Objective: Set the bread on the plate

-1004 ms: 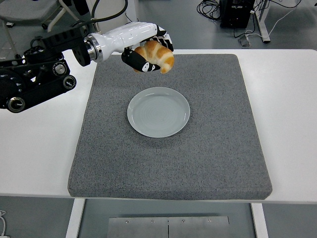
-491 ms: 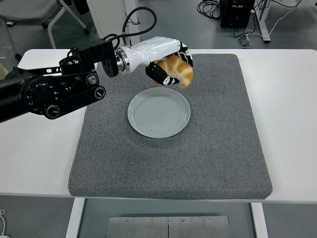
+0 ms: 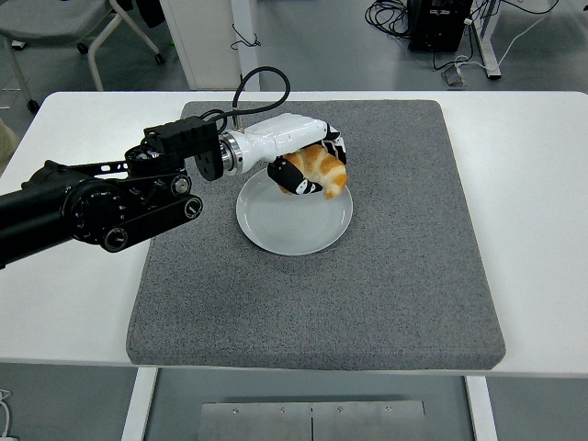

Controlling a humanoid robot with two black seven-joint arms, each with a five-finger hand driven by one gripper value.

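From the head view, looking down over the white worktop [image 3: 533, 230], the left hand [image 3: 308, 165] has swung in from the far left corner of the grey mat [image 3: 395, 276] and dropped noticeably lower than it was a second ago. Back then it carried the bread high over the mat's far edge, well clear of the plate; half a second ago it hung just beyond the plate's far rim. Now it sits over the far right part of the plate [image 3: 285, 220], still some way above the surface.

The fingers [image 3: 296, 179] are clamped around the bread [image 3: 323, 170], a golden croissant, whose lower end pokes out toward the plate's right rim. Whether it already touches the plate I cannot tell.

The plate itself has not shifted and lies in the middle of the mat with nothing released onto it yet. The right arm is nowhere to be seen.

To my eye the carry is essentially finished. What is left is any remaining lowering of the bread onto the plate and letting go, and since the bread is held near the rim rather than the centre, it may roll toward the edge when released.
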